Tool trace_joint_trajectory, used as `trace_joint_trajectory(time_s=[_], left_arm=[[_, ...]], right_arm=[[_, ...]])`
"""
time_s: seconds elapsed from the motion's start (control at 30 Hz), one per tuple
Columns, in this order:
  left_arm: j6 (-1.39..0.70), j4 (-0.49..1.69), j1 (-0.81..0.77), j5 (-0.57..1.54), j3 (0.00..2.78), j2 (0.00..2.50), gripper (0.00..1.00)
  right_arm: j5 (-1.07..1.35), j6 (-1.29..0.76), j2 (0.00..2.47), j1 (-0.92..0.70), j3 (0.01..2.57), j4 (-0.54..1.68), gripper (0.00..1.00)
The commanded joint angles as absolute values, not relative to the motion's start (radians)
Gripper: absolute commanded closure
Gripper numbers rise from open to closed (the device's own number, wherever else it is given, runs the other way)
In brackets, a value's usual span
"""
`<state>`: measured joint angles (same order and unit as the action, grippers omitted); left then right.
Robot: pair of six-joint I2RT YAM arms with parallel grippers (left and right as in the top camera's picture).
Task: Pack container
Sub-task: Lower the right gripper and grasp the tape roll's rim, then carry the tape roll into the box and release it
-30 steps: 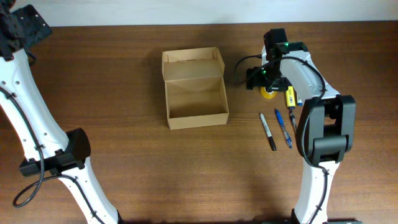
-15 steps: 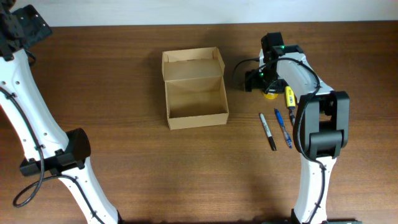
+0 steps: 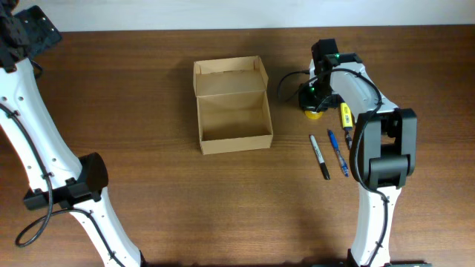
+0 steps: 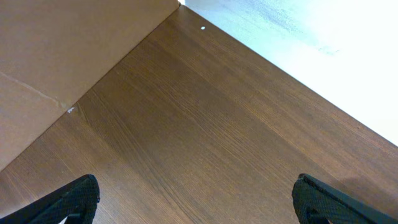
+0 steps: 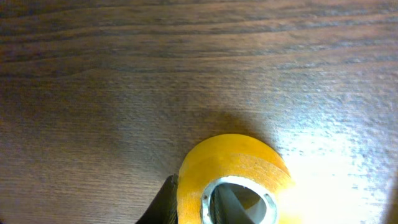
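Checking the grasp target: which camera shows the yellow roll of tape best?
Right wrist: the yellow roll of tape fills the lower frame, close up. Overhead shows only a yellow sliver under the right gripper. Left wrist shows none of it.

The table (image 3: 148, 170) was dark wood, its grain plain under a low satin sheen. The box (image 3: 234, 119) was matt, unprinted cardboard. The tape (image 5: 233, 165) looked smooth and faintly glossy.
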<state>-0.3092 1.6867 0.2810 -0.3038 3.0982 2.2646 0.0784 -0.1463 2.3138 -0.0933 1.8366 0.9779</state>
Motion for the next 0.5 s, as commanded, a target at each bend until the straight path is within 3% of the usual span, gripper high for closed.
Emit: trace_joint_trajectory(time_s=[0.0, 0.23, 0.47], left_arm=[[-0.297, 1.687, 0.284, -0.31, 3.095, 2.257, 0.0], [-0.297, 1.687, 0.284, -0.31, 3.095, 2.257, 0.0], [-0.297, 1.687, 0.284, -0.31, 3.095, 2.257, 0.0]], right_arm=[[0.066, -0.147, 2.335, -0.09, 1.851, 0.998, 0.96], [0.066, -0.164, 2.311, -0.091, 1.902, 1.081, 0.96], [0.067, -0.165, 2.286, -0.094, 2.222, 1.305, 0.96]])
